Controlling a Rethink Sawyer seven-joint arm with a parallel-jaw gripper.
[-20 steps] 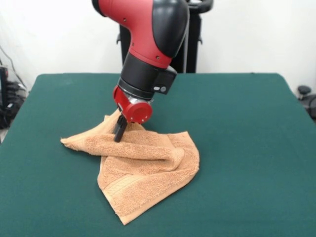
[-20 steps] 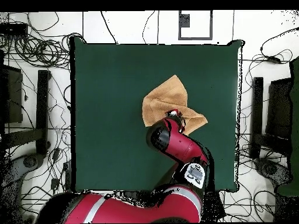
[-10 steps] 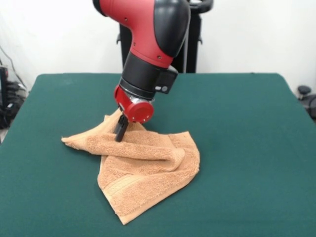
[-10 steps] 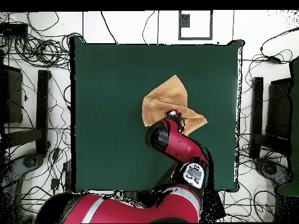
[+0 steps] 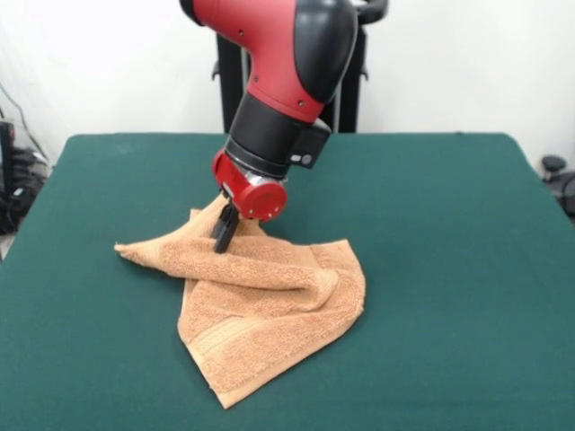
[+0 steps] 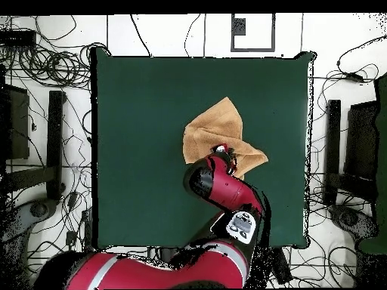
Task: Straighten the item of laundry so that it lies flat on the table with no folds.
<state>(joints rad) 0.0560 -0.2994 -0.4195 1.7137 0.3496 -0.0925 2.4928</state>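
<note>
The towel (image 5: 269, 310) lies crumpled near the middle of the green table (image 5: 449, 269), nowhere near flat. From the front, one corner points toward the table's near edge, with a woven band stripe running just above that corner. A thick rolled fold crosses the cloth from the left tip toward the right side, and a narrow tongue of fabric stretches out to the left along the felt. Behind the fold the cloth rises into a small peak.

The gripper (image 5: 223, 235) comes down at a slant right at that peak, its dark tips pressed into the raised cloth. They look close together with the terry bunched around them, so it seems to be pinching the towel, though the fabric hides the very ends. The red wrist and black collar of the arm (image 5: 278, 99) lean over the spot from above.

From overhead, the towel (image 6: 219, 128) shows as an uneven tan patch a little right of the table's (image 6: 136, 151) centre, and the arm (image 6: 223, 189) covers its lower edge.
</note>
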